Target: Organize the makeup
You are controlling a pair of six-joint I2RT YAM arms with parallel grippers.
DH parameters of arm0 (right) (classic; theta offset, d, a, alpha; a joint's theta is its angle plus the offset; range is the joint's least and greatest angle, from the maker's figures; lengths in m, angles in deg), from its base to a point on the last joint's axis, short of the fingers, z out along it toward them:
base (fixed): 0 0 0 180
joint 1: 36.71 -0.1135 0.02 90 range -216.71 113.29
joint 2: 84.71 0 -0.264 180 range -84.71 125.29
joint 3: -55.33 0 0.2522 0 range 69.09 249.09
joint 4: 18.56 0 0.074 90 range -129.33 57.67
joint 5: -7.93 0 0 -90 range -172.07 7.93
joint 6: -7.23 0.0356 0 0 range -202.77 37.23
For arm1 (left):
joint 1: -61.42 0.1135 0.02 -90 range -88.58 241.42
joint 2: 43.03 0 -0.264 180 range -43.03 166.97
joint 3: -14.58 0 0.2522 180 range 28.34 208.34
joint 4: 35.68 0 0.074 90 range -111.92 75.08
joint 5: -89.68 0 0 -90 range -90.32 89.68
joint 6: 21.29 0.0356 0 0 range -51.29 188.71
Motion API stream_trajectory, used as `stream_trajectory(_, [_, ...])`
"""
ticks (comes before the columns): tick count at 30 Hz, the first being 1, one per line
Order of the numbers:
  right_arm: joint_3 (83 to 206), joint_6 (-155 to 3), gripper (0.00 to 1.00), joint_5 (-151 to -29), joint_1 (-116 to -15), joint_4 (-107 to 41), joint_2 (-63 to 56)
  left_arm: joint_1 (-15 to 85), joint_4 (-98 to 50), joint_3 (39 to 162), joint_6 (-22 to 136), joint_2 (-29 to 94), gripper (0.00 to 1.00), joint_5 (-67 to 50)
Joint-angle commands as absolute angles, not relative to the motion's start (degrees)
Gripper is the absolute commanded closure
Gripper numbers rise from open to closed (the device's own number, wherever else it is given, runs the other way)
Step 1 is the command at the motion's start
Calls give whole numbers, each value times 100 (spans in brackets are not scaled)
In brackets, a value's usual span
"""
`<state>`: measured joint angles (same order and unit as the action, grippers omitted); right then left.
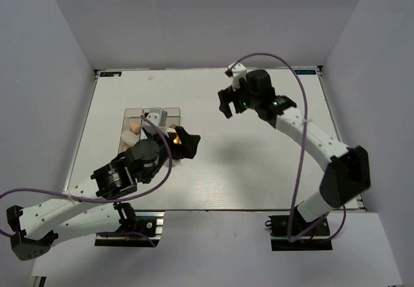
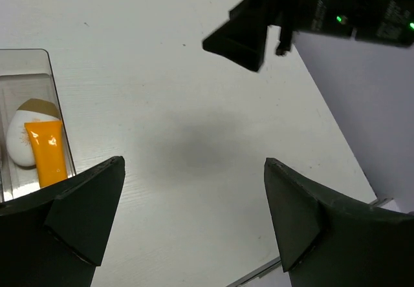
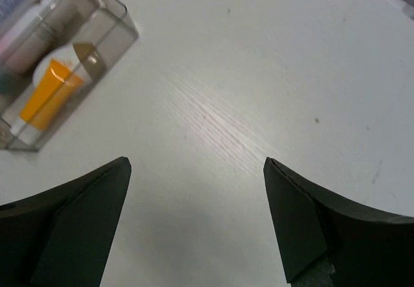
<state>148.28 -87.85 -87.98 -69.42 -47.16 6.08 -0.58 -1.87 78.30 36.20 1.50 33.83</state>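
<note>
The makeup lies in a clear organizer box (image 1: 151,110) left of the table's middle. In the left wrist view the box's corner (image 2: 46,61) holds a white-and-gold egg (image 2: 26,132) with an orange tube (image 2: 46,156) lying over it. The right wrist view shows the same orange tube (image 3: 48,93) and a white tube (image 3: 35,31) behind the box's wall (image 3: 110,31). My left gripper (image 1: 187,141) hangs open over bare table just right of the box, nothing between its fingers (image 2: 90,203). My right gripper (image 1: 226,103) is open and empty, raised over the table's middle.
White walls enclose the table on three sides. The table's right edge (image 2: 336,138) runs behind my right gripper (image 2: 242,38) in the left wrist view. My left arm's wrist covers the box's near end in the top view, and a peach piece (image 1: 132,127) shows in its left compartment.
</note>
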Motion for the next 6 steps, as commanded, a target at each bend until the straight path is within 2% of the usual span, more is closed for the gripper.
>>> stream_trajectory(1, [13960,-9261,11,-8260,-6949,-4333,-260,-90,-487,7809,3794,328,2,3203])
stream_trajectory(6, [13211,-9121,11,-8242,-6896,-4278,-796,-90,-689,7678,3760,434,2,3141])
